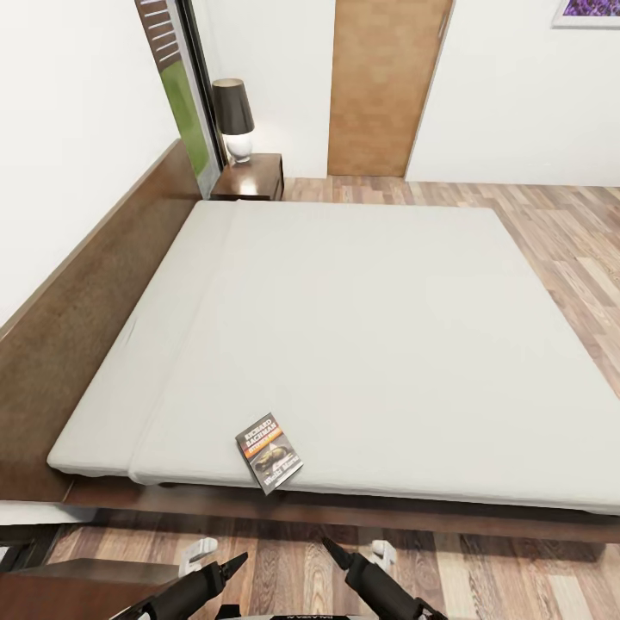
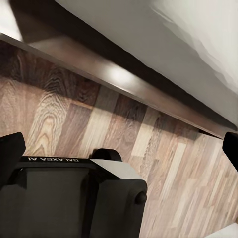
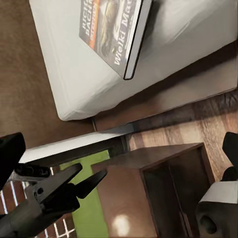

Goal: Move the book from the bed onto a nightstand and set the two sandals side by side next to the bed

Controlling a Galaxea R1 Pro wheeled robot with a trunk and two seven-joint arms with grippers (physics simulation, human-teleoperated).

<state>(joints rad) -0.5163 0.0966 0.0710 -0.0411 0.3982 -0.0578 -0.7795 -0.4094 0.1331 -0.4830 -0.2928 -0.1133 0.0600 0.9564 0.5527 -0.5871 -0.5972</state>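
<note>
The book (image 1: pixel 269 452) lies flat on the off-white mattress of the bed (image 1: pixel 362 327), close to its near edge, with the cover up. Both of my grippers hang low over the wooden floor in front of the bed frame, short of the book. The left gripper (image 1: pixel 226 568) is open and holds nothing. The right gripper (image 1: pixel 337 551) is also open and empty. In the right wrist view the book (image 3: pixel 114 29) sits at the mattress edge, beyond the spread fingertips (image 3: pixel 10 153). A nightstand (image 1: pixel 251 176) with a lamp (image 1: pixel 233 116) stands at the bed's far side. The blue sandals are out of view.
A second dark wooden bedside table (image 1: pixel 77 585) sits at my near left, beside the headboard (image 1: pixel 95 293). The bed's dark frame rail (image 2: pixel 124 79) runs just ahead of the left gripper. A wooden door (image 1: pixel 383 86) is in the far wall. Wood floor (image 1: pixel 568 250) lies right of the bed.
</note>
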